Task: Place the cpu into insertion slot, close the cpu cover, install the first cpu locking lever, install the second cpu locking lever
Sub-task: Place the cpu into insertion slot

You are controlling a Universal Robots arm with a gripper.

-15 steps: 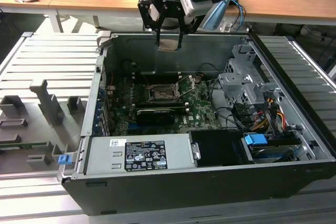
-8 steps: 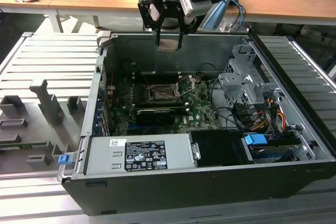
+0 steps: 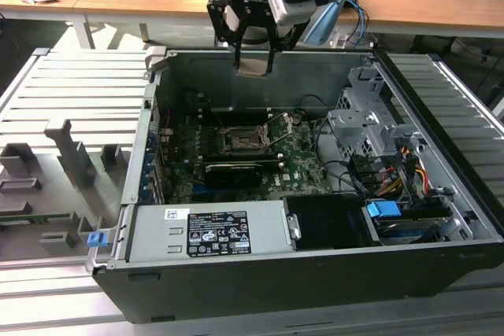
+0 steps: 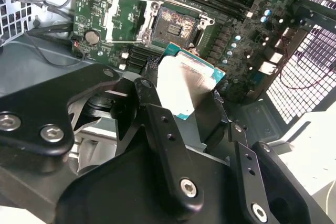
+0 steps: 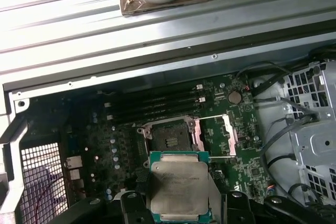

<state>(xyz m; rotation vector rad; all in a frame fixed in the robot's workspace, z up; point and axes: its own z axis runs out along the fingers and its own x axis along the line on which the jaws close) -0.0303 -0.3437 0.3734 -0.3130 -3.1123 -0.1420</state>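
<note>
Black two-fingered gripper (image 3: 253,59), clamped on the edges of the thin, square, silvery-beige cpu (image 5: 178,186), hangs over the far side of the open grey computer case (image 3: 441,265). Below, the dark square insertion slot (image 5: 169,139) lies bare, with the silvery windowed cpu cover (image 5: 230,136) flipped open beside it. Seating it cleanly likely calls for a level, squared, straight descent.

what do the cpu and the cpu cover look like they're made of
The cpu: likely a metal lid, dull silvery-beige with a soft sheen, on a green board edge. The cpu cover: probably thin sheet metal, bright silvery, glinting where light hits.
</note>
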